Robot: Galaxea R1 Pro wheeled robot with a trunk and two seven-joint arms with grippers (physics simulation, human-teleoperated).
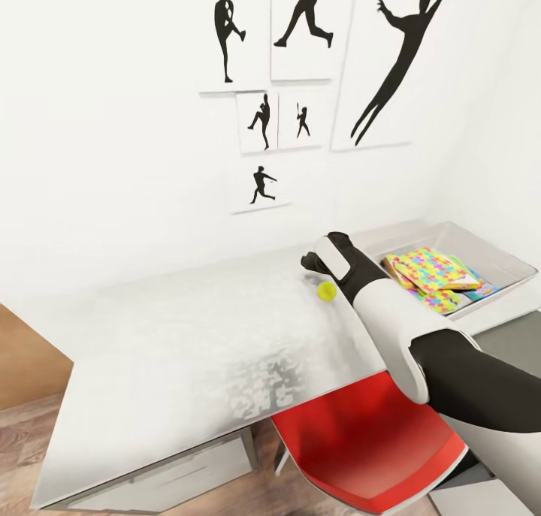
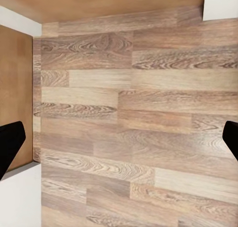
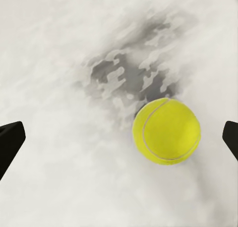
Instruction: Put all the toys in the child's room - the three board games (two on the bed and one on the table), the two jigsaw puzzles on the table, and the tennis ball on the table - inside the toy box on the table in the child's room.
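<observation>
Right wrist view, tennis ball [image 3: 166, 131] between spread hand [image 3: 119, 138] fingertips, off-centre

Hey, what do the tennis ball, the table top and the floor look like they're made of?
Tennis ball: likely felt over rubber, matte yellow-green with a pale curved seam. Table top: smooth light-grey, mottled darker patches, perhaps laminate or stone-look; hard to tell in a render. Floor: wood-look planks with visible grain and plank joints.
</observation>
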